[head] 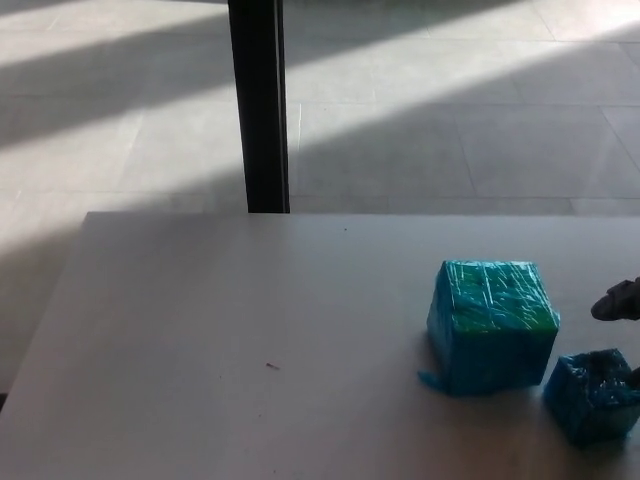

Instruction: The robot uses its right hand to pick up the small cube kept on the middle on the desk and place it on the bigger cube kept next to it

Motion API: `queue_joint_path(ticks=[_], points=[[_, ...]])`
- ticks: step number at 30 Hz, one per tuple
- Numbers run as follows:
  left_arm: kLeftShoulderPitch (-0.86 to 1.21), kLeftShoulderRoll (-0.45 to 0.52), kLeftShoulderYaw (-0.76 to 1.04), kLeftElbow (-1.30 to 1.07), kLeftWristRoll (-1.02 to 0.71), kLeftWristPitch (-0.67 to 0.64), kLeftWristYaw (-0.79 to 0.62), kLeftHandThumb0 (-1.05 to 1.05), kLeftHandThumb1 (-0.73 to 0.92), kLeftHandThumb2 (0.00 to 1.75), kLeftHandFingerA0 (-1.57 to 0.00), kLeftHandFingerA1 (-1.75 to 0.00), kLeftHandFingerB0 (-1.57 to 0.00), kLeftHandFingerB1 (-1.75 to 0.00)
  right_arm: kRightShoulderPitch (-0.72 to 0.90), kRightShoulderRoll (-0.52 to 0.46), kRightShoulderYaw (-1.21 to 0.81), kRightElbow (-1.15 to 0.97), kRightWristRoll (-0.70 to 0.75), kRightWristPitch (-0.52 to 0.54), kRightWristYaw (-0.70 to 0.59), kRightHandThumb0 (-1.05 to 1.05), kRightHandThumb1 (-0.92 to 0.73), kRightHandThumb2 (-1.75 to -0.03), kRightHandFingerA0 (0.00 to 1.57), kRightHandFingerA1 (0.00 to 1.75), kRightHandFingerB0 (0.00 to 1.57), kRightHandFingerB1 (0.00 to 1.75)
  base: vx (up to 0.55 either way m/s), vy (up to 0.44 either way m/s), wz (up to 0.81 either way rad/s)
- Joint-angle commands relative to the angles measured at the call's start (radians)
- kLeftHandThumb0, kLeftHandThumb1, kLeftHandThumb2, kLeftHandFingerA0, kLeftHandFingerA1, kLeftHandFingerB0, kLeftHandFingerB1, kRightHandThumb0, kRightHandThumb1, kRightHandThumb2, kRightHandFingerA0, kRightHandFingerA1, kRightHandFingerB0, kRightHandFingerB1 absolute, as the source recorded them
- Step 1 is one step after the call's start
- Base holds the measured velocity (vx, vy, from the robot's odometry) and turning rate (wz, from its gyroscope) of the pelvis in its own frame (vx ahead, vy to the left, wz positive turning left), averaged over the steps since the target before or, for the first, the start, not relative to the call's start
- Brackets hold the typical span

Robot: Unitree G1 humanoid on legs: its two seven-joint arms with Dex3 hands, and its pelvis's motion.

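The big cube (492, 325), wrapped in shiny blue-green film, stands on the grey desk (250, 340) at the right. The small cube (592, 395), darker blue, sits on the desk just right of it and a little nearer to me, close to the big cube's lower right corner. Only a dark tip of my right hand (618, 299) shows at the picture's right edge, above the small cube and right of the big one. It is apart from the big cube. Whether it touches the small cube is hidden by the frame edge. My left hand does not show.
A black post (258, 105) rises behind the desk's far edge, left of centre. Tiled floor with bands of sunlight lies beyond. A tiny red speck (270, 366) lies on the desk's middle. The desk's left edge slants toward the lower left.
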Motion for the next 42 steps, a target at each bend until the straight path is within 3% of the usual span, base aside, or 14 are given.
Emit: queue_joint_path(ticks=[1, 7, 10, 15, 16, 17, 21, 23, 24, 26, 27, 28, 38, 42], points=[[0.006, 0.013, 0.001, 0.003, 0.000, 0.004, 0.007, -0.99, 0.92, 0.74, -0.45, -0.64, -0.41, -0.43, 0.041, -0.029, -0.039, -0.050, 0.027, -0.030, 0.061, -0.49, -0.41, -0.52, 0.37, 0.95, 0.00, 0.10, 0.00, 0.000, 0.00], [0.020, 0.000, 0.012, -0.004, -0.012, 0.008, 0.002, -0.98, 0.92, 0.73, -0.42, -0.60, -0.39, -0.42, 0.103, -0.081, -0.076, -0.164, 0.025, -0.024, 0.100, -0.83, -0.47, -0.88, 0.00, 0.22, 0.00, 0.00, 0.00, 0.000, 0.00], [0.024, 0.001, 0.014, -0.014, -0.014, 0.014, 0.000, -0.98, 0.92, 0.74, -0.41, -0.61, -0.38, -0.43, 0.122, -0.097, -0.088, -0.180, 0.031, -0.025, 0.117, -0.97, -0.47, -0.71, 0.00, 0.04, 0.00, 0.00, 0.00, 0.000, 0.00], [0.020, -0.004, 0.019, -0.008, -0.013, 0.013, 0.017, -0.98, 0.92, 0.73, -0.43, -0.63, -0.41, -0.43, 0.163, -0.123, -0.110, -0.218, 0.035, -0.057, 0.119, -1.05, -0.62, -0.60, 0.00, 0.00, 0.00, 0.00, 0.00, 0.000, 0.00], [0.027, -0.002, 0.012, -0.017, -0.007, 0.007, 0.010, -0.94, 0.74, 1.18, -0.39, -0.65, -0.32, -0.51, 0.171, -0.122, -0.115, -0.232, 0.037, -0.050, 0.123, -1.04, -0.61, -0.59, 0.00, 0.00, 0.00, 0.00, 0.00, 0.000, 0.00], [0.025, -0.002, 0.014, -0.016, -0.009, 0.008, 0.011, -0.98, 0.92, 0.74, -0.43, -0.63, -0.40, -0.44, 0.180, -0.125, -0.120, -0.247, 0.041, -0.047, 0.128, -1.00, -0.61, -0.59, 0.00, 0.00, 0.00, 0.00, 0.00, 0.000, 0.00], [0.024, -0.004, 0.027, -0.023, -0.022, 0.021, 0.010, -0.99, 0.92, 0.73, -0.43, -0.66, -0.39, -0.44, 0.209, -0.116, -0.118, -0.280, 0.030, -0.034, 0.130, -0.89, -0.50, -0.92, 0.00, 0.13, 0.00, 0.00, 0.00, 0.000, 0.00], [0.020, -0.001, 0.027, -0.017, -0.021, 0.026, 0.008, -0.99, 0.92, 0.71, -0.41, -0.65, -0.40, -0.43, 0.219, -0.104, -0.112, -0.278, 0.021, -0.040, 0.115, -0.90, -0.51, -0.57, 0.00, 0.00, 0.00, 0.00, 0.00, 0.000, 0.00], [0.017, 0.000, 0.027, -0.010, -0.020, 0.021, 0.007, -0.95, 0.72, 1.16, -0.41, -0.68, -0.36, -0.53, 0.226, -0.091, -0.105, -0.276, 0.013, -0.030, 0.103, -0.77, -0.47, -0.55, 0.00, 0.00, 0.00, 0.00, 0.00, 0.000, 0.00], [0.015, 0.002, 0.028, 0.000, -0.019, 0.014, 0.005, -0.99, 0.92, 0.73, -0.44, -0.68, -0.40, -0.43, 0.240, -0.063, -0.100, -0.273, -0.004, 0.001, 0.067, -0.77, -0.40, -0.63, 0.00, 0.00, 0.00, 0.00, 0.00, 0.000, 0.00], [0.023, 0.002, 0.022, -0.014, -0.015, 0.015, 0.000, -0.98, 0.75, 1.19, -0.39, -0.67, -0.33, -0.51, 0.245, -0.052, -0.091, -0.268, -0.020, 0.002, 0.049, -0.73, -0.40, -0.60, 0.00, 0.00, 0.00, 0.00, 0.00, 0.000, 0.00], [0.023, 0.002, 0.019, -0.013, -0.012, 0.011, 0.001, -0.99, 0.92, 0.74, -0.42, -0.64, -0.39, -0.43, 0.247, -0.045, -0.089, -0.272, -0.026, 0.010, 0.042, -0.76, -0.47, -0.82, 0.00, 0.20, 0.00, 0.00, 0.00, 0.000, 0.00], [0.014, 0.006, 0.030, -0.016, -0.020, 0.031, 0.013, -1.00, 0.91, 0.74, -0.44, -0.67, -0.38, -0.42, 0.251, 0.007, -0.123, -0.295, -0.032, 0.062, -0.016, -0.65, -0.35, -0.61, 0.00, 0.00, 0.00, 0.00, 0.00, 0.000, 0.00], [0.008, 0.012, 0.017, 0.002, -0.005, 0.010, 0.011, -1.00, 0.92, 0.73, -0.43, -0.63, -0.43, -0.44, 0.275, 0.039, -0.134, -0.310, -0.059, 0.097, -0.088, -0.60, -0.41, -0.78, 0.00, 0.26, 0.00, 0.11, 0.00, 0.000, 0.00]])
